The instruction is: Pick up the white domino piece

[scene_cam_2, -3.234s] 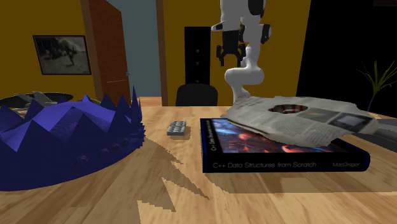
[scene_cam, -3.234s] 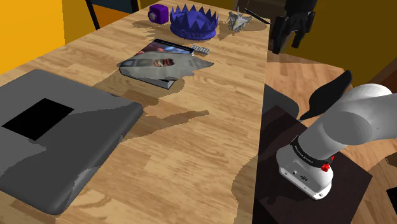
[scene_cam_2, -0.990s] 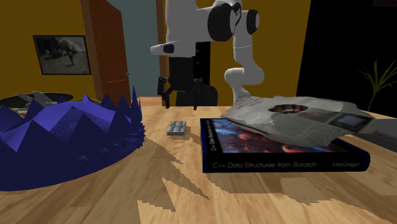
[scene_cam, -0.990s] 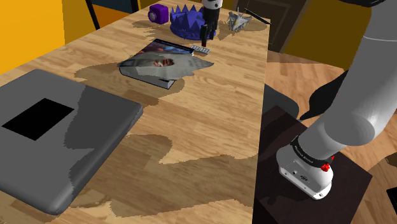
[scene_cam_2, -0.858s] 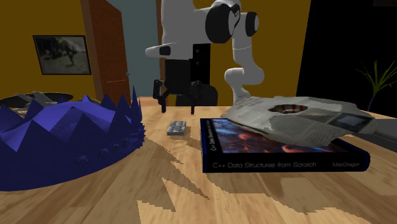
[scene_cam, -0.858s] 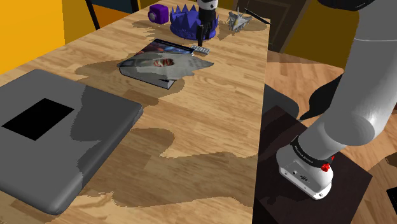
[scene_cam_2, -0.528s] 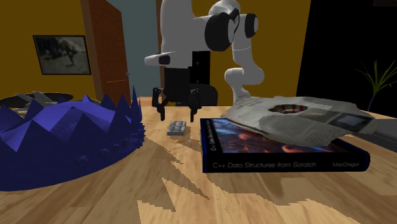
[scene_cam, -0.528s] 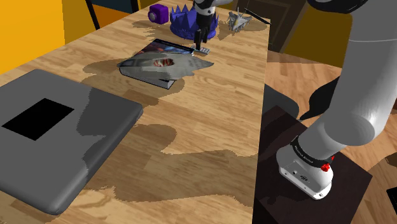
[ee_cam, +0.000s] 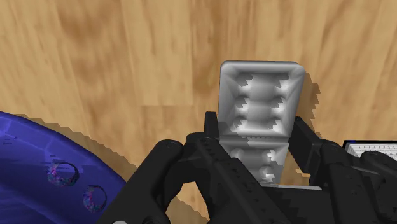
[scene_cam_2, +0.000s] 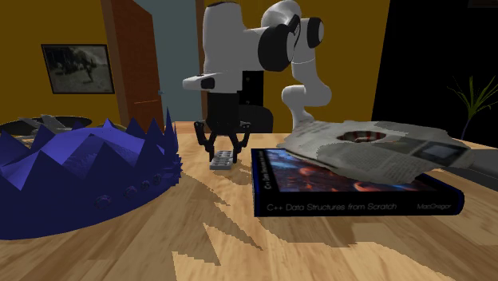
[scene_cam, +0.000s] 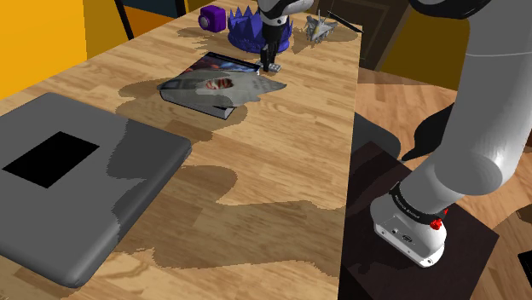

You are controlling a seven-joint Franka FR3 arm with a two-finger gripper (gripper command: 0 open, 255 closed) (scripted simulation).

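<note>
You see a table (scene_cam: 281,145) of light wood with plain grain and little shine. The domino piece (ee_cam: 261,95) is pale grey, matt and smooth, with stepped hollows in its face, and the gripper (ee_cam: 256,141) is flat matt black. The book (scene_cam_2: 343,190) has a glossy printed cover, the newspaper (scene_cam_2: 375,150) looks like crumpled paper, and the spiked blue bowl (scene_cam_2: 80,172) is smooth, its material unclear.

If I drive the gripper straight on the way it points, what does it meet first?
The pale grey domino piece: it lies flat on the wooden table, directly under the gripper, between its open fingers. The fingertips would probably reach the table beside it.
</note>
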